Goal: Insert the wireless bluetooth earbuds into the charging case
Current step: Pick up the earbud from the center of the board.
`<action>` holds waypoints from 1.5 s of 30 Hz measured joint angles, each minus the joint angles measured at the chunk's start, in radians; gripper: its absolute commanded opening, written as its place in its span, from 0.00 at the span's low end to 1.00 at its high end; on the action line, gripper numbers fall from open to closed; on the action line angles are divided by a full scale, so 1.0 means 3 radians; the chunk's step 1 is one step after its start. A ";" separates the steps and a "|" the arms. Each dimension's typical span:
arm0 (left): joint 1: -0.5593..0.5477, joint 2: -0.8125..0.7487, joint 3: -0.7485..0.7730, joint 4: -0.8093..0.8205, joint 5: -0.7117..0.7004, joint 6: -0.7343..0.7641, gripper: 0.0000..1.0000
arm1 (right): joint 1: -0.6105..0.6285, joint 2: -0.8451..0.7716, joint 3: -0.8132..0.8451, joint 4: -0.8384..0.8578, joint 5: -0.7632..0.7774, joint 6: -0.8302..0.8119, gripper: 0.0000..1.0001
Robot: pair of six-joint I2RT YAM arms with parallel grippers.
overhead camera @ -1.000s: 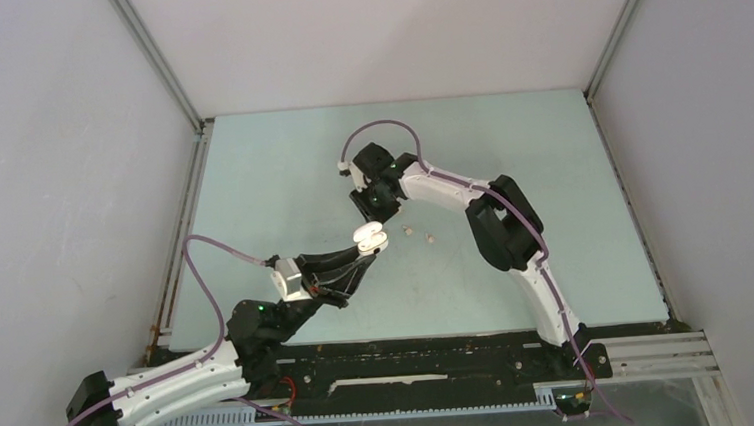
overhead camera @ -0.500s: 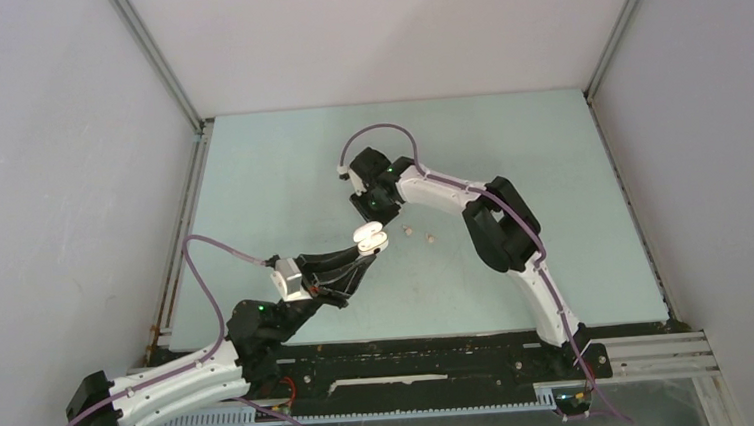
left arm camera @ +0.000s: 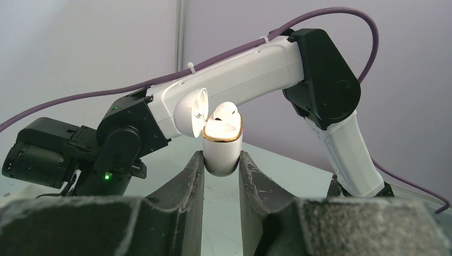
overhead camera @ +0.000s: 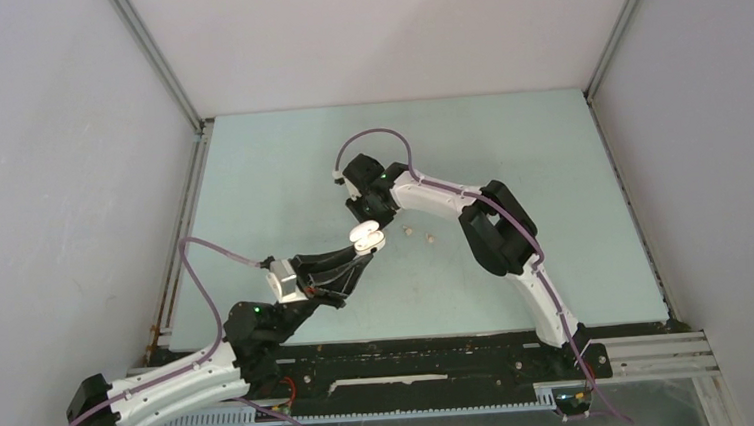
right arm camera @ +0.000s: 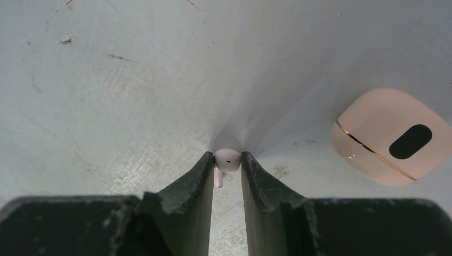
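Nearest the bases, the left gripper (left arm camera: pixel 221 158) is clamped on the lower body of a white plastic charging case with a gold rim (left arm camera: pixel 222 145). The case stands upright between the fingers, clear of the pale green table (overhead camera: pixel 509 144). Its rounded lid (left arm camera: pixel 190 109) is hinged back. One white earbud (left arm camera: pixel 226 110) sits in the opening, its top above the rim.

Two tiny tan earbuds (overhead camera: pixel 407 232) (overhead camera: pixel 431 237) lie loose on the table just beside the held case, apart from each other.

Beyond the case, the right gripper (right arm camera: pixel 227 156) is closed to a narrow gap. It pinches a second white earbud (right arm camera: pixel 229 158) at its fingertips, down at the table surface.

Against the earlier frame, the right arm has barely moved, its gripper still close behind the case. The left gripper and case have shifted only slightly.
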 measured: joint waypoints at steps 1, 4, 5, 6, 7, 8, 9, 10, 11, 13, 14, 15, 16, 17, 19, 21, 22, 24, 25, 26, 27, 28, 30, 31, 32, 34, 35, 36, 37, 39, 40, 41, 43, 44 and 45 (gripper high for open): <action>0.0000 0.0000 0.0000 0.0001 0.0000 0.0000 0.00 | 0.0001 0.0003 0.0000 0.0000 0.0003 0.0005 0.28; 0.0000 0.0000 0.0000 -0.0001 0.0000 0.0000 0.00 | 0.0001 0.0008 0.0001 0.0000 0.0008 0.0047 0.28; -0.0001 0.0000 0.0000 -0.0001 0.0000 0.0000 0.00 | 0.0001 0.0009 0.0001 0.0000 0.0010 0.0057 0.28; -0.0001 0.0000 0.0000 -0.0001 0.0000 0.0000 0.00 | 0.0001 0.0009 0.0003 0.0000 0.0010 0.0067 0.29; -0.0001 0.0000 0.0000 -0.0001 0.0001 0.0000 0.00 | 0.0000 0.0010 0.0003 0.0000 0.0010 0.0080 0.29; -0.0001 0.0000 0.0000 -0.0001 0.0000 0.0000 0.00 | 0.0001 0.0011 0.0005 -0.0001 0.0009 0.0089 0.29; -0.0003 0.0000 0.0000 -0.0001 0.0001 0.0000 0.00 | 0.0001 0.0014 0.0009 -0.0001 0.0008 0.0099 0.29; -0.0001 0.0001 0.0000 -0.0001 0.0000 0.0000 0.00 | 0.0001 0.0015 0.0010 0.0000 0.0008 0.0108 0.29; -0.0003 0.0001 0.0000 -0.0001 0.0000 0.0000 0.00 | 0.0001 0.0015 0.0011 0.0001 0.0008 0.0114 0.29; -0.0003 0.0004 0.0000 0.0000 0.0001 0.0000 0.00 | 0.0001 0.0015 0.0011 0.0004 0.0008 0.0125 0.29; -0.0003 0.0004 0.0000 -0.0001 0.0000 0.0000 0.00 | 0.0001 0.0017 0.0011 0.0004 0.0009 0.0128 0.29; -0.0003 0.0006 0.0000 0.0000 0.0000 0.0000 0.00 | 0.0001 0.0017 0.0011 0.0005 0.0011 0.0132 0.29; -0.0003 0.0009 0.0000 0.0001 0.0001 0.0000 0.00 | 0.0001 0.0017 0.0013 0.0005 0.0014 0.0135 0.30; -0.0003 0.0013 0.0000 0.0000 0.0001 0.0000 0.00 | 0.0001 0.0017 0.0013 0.0005 0.0017 0.0135 0.31; -0.0003 0.0027 0.0000 0.0001 0.0001 0.0000 0.00 | 0.0005 0.0017 0.0013 0.0005 0.0022 0.0136 0.31; -0.0003 0.0042 0.0000 0.0003 0.0001 0.0000 0.00 | 0.0010 0.0017 0.0013 0.0006 0.0036 0.0136 0.29; -0.0003 0.0048 0.0000 0.0003 0.0001 0.0000 0.00 | 0.0014 0.0017 0.0013 0.0006 0.0039 0.0135 0.27; -0.0003 0.0070 0.0000 0.0009 0.0001 -0.0001 0.00 | 0.0018 0.0017 0.0013 0.0005 0.0051 0.0130 0.21; -0.0003 0.0080 0.0000 0.0015 0.0001 -0.0001 0.00 | 0.0025 0.0019 0.0015 0.0004 0.0052 0.0126 0.18; -0.0003 0.0093 0.0000 0.0024 0.0001 -0.0001 0.00 | 0.0027 0.0019 0.0017 0.0004 0.0051 0.0127 0.15; -0.0003 0.0102 0.0000 0.0027 0.0003 -0.0001 0.00 | 0.0027 0.0020 0.0019 0.0004 0.0051 0.0126 0.14; -0.0003 0.0108 0.0000 0.0028 0.0003 -0.0001 0.00 | 0.0027 0.0022 0.0020 0.0004 0.0048 0.0123 0.13; -0.0003 0.0112 0.0000 0.0027 0.0003 -0.0001 0.00 | 0.0027 0.0022 0.0020 0.0004 0.0048 0.0123 0.12; -0.0003 0.0112 0.0000 0.0028 0.0003 -0.0001 0.00 | 0.0025 0.0022 0.0020 0.0004 0.0043 0.0123 0.12; -0.0003 0.0112 0.0000 0.0029 0.0003 0.0000 0.00 | 0.0022 0.0020 0.0019 0.0005 0.0037 0.0123 0.11; -0.0003 0.0113 0.0000 0.0028 0.0003 0.0000 0.00 | 0.0011 0.0011 0.0006 0.0017 0.0024 0.0125 0.10; -0.0003 0.0114 0.0000 0.0028 0.0003 0.0000 0.00 | 0.0004 -0.0005 -0.0018 0.0037 0.0018 0.0126 0.09; -0.0003 0.0118 0.0000 0.0032 0.0001 0.0000 0.00 | -0.0008 -0.0029 -0.0057 0.0070 0.0013 0.0130 0.08; -0.0003 0.0125 0.0000 0.0041 0.0001 0.0000 0.00 | -0.0013 -0.0064 -0.0112 0.0106 0.0011 0.0136 0.06; -0.0003 0.0153 0.0000 0.0075 0.0000 0.0001 0.00 | -0.0029 -0.0164 -0.0258 0.0130 0.0010 0.0139 0.02; -0.0004 0.0163 0.0000 0.0088 -0.0001 0.0003 0.00 | -0.0046 -0.0235 -0.0357 0.0132 0.0000 0.0141 0.00; -0.0005 0.0177 -0.0001 0.0107 -0.0008 0.0009 0.00 | -0.0072 -0.0314 -0.0462 0.0142 -0.0023 0.0148 0.00; -0.0005 0.0197 -0.0005 0.0140 -0.0038 0.0025 0.00 | -0.0159 -0.0514 -0.0693 0.0214 -0.0144 0.0160 0.00; -0.0005 0.0212 -0.0013 0.0165 -0.0075 0.0032 0.00 | -0.0214 -0.0618 -0.0802 0.0262 -0.0211 0.0168 0.00; -0.0006 0.0228 -0.0025 0.0193 -0.0102 0.0038 0.00 | -0.0271 -0.0712 -0.0886 0.0291 -0.0271 0.0174 0.00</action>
